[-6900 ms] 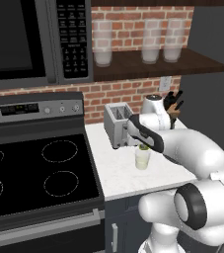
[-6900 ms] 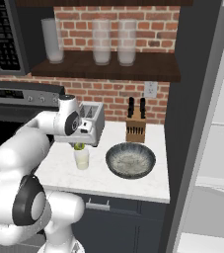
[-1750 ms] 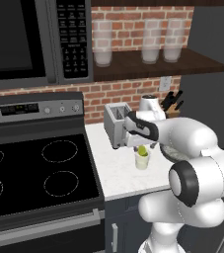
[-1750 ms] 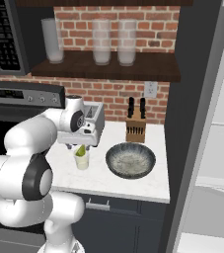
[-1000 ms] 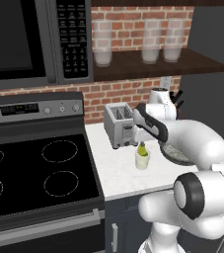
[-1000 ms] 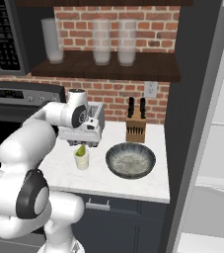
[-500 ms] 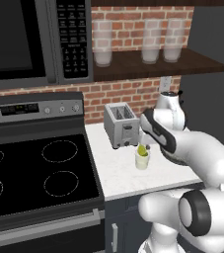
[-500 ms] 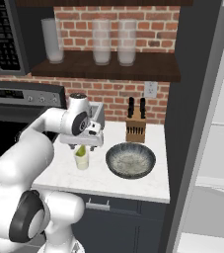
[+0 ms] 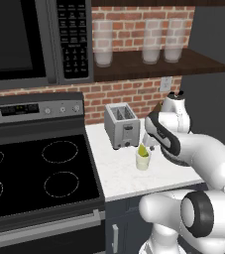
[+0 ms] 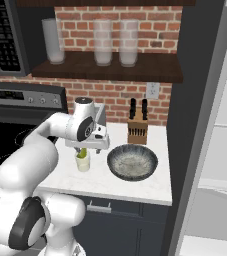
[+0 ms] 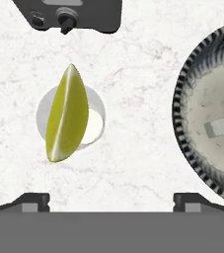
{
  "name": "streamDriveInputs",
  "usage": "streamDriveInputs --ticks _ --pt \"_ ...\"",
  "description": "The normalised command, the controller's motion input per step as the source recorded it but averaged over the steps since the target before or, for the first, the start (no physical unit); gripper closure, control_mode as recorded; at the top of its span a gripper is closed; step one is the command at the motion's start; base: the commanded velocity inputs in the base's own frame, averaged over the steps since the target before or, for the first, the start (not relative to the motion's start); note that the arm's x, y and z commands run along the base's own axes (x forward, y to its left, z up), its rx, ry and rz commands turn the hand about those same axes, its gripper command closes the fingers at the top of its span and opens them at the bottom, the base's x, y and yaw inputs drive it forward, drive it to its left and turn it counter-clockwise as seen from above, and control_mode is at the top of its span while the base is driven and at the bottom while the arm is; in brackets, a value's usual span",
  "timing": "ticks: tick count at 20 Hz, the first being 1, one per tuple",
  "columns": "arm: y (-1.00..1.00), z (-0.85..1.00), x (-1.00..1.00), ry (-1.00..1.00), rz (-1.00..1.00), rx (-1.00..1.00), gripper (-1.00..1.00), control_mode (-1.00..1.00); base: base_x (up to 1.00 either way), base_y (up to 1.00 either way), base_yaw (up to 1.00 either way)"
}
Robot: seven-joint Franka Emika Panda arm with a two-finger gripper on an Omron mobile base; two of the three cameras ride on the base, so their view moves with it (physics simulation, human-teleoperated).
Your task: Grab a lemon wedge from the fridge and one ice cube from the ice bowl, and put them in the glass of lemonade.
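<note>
The wedge point(image 11: 66, 114) sits in the glass point(image 11: 96, 124) on the surface point(image 11: 133, 64), so the lemon step looks done. The tool point(image 11: 111, 202) hangs spread and empty above. Next it must shift over the bowl point(image 11: 190, 89) and descend on the ice cube point(image 11: 217, 127).

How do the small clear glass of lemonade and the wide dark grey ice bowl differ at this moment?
The small clear glass of lemonade is narrow and see-through; the wide dark grey ice bowl is much broader, shallow and opaque. The glass has the yellow-green lemon wedge lying across its rim; the bowl holds whitish contents with one pale ice cube visible. The glass sits near the grey toaster, the bowl near the knife block. Both stand upright on the white marbled counter.
</note>
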Motion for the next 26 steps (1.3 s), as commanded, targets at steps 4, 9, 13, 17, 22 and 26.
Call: streamDriveInputs --ticks 4,9,13,17,22,26 --pt "-0.68 0.0 0.03 0.0 0.09 0.0 -1.0 -1.0 0.0 0.0 0.0" --pt "-0.78 0.0 0.04 0.0 0.01 0.0 -1.0 -1.0 0.0 0.0 0.0" --pt "-0.72 0.0 0.2 0.03 0.0 0.0 -1.0 -1.0 0.0 0.0 0.0" --pt "-0.4 -0.09 0.36 0.08 0.0 0.0 -1.0 -1.0 0.0 0.0 0.0" --pt "0.05 -0.25 0.17 0.08 0.0 0.0 -1.0 -1.0 0.0 0.0 0.0" --pt "0.0 -0.2 0.05 0.12 0.0 0.0 -1.0 -1.0 0.0 0.0 0.0"
